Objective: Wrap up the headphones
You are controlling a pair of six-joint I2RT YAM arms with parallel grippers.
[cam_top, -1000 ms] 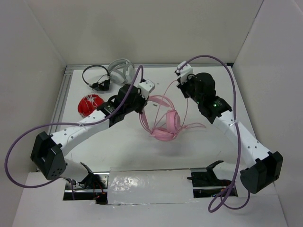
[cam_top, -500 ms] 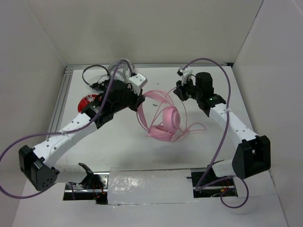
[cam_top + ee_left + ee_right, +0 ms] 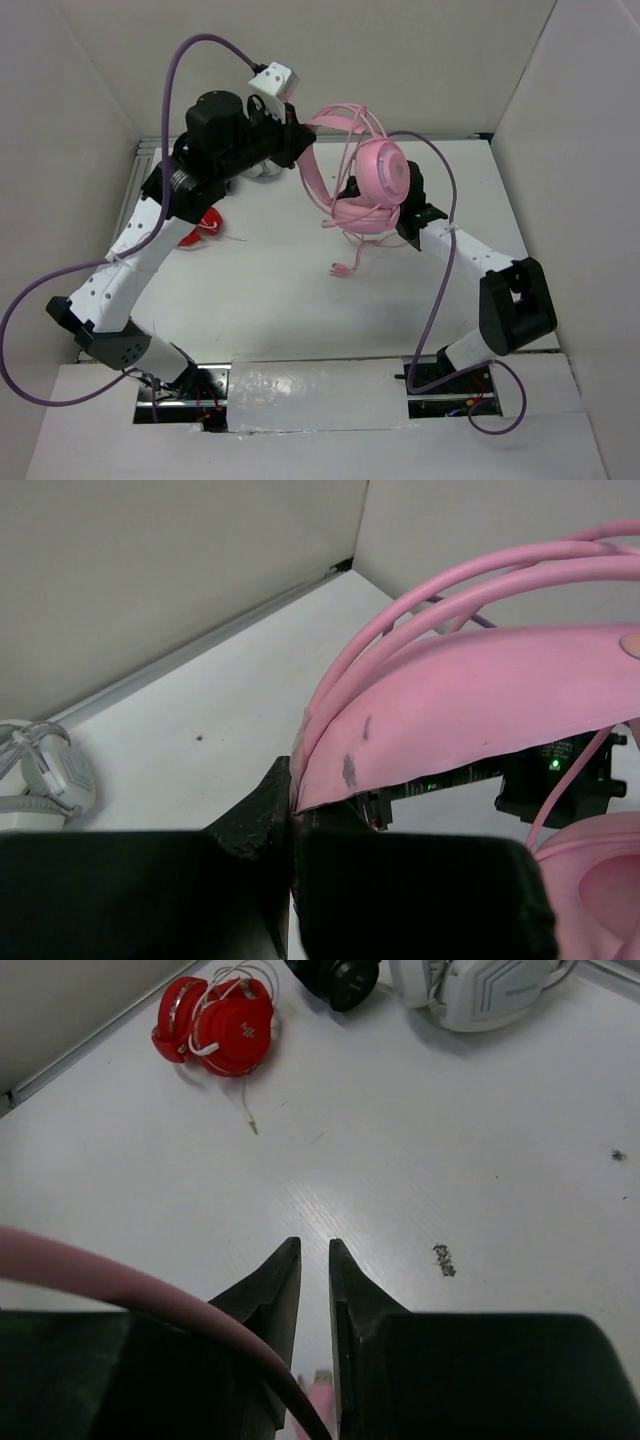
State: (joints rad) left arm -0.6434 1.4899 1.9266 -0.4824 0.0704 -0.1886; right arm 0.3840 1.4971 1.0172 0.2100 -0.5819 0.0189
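On the left, at about ten o'clock in the top view, the left gripper (image 3: 295, 805) is clamped tight on the headband of the pink headphones (image 3: 380, 175) and holds them off the table (image 3: 280, 300), the earcups hanging near one o'clock. Several loops of the thin pink cable (image 3: 345, 110) run along the headband, so the wrapping looks partly done, but a loose tail hangs down to the plug (image 3: 343, 268) near six o'clock of the earcups and has yet to be wound in. To the right, the right gripper (image 3: 312, 1245) has its fingers a narrow slit apart, bare table showing between the tips and nothing pinched there; a pink strand crosses its left finger at seven o'clock in the wrist view. The top view hides this gripper behind the earcups. How the loops are secured cannot be made out, and the red headphones (image 3: 215, 1015) sit partly behind the left arm in the top view.
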